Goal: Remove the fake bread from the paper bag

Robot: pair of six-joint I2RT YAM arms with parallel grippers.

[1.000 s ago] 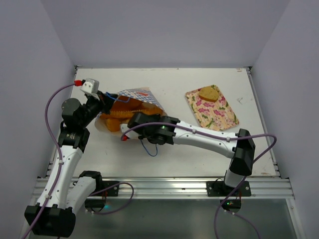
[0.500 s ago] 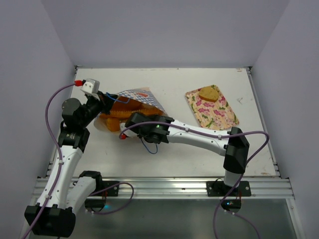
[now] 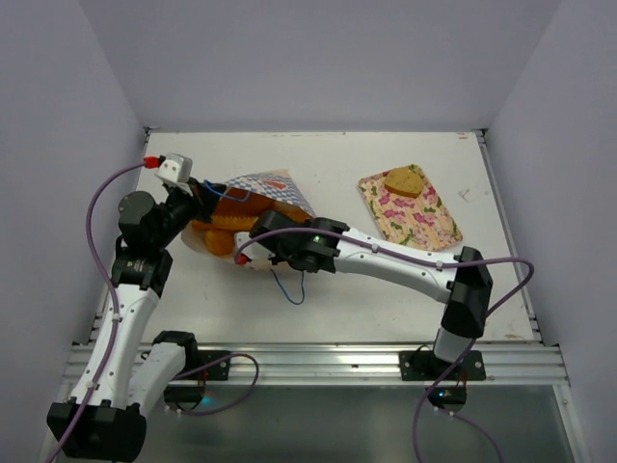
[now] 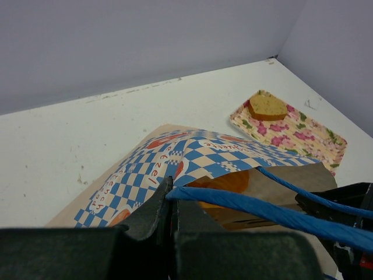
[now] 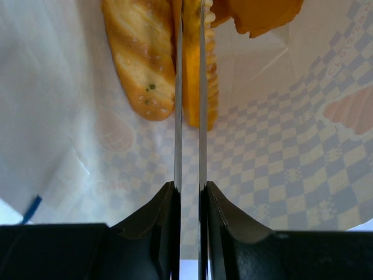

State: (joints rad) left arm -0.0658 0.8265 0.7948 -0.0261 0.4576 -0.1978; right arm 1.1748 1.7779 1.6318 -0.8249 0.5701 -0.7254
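"So, where was the fake bread (image 5: 143, 58) seen?"

"Inside the paper bag (image 4: 192, 154). A ridged loaf (image 5: 211, 70) was laid straight ahead of the right gripper (image 5: 189, 35), lengthways along its fingers."

"Was it gripped?"

"That could not be told. The jaws were seen nearly together. The bag's edge was pinched tight by the left gripper (image 4: 172, 189)."

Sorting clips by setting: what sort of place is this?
Probably a robot test cell: bare white table boxed in by plain walls, arms bolted to a metal rail, toy bread as props.
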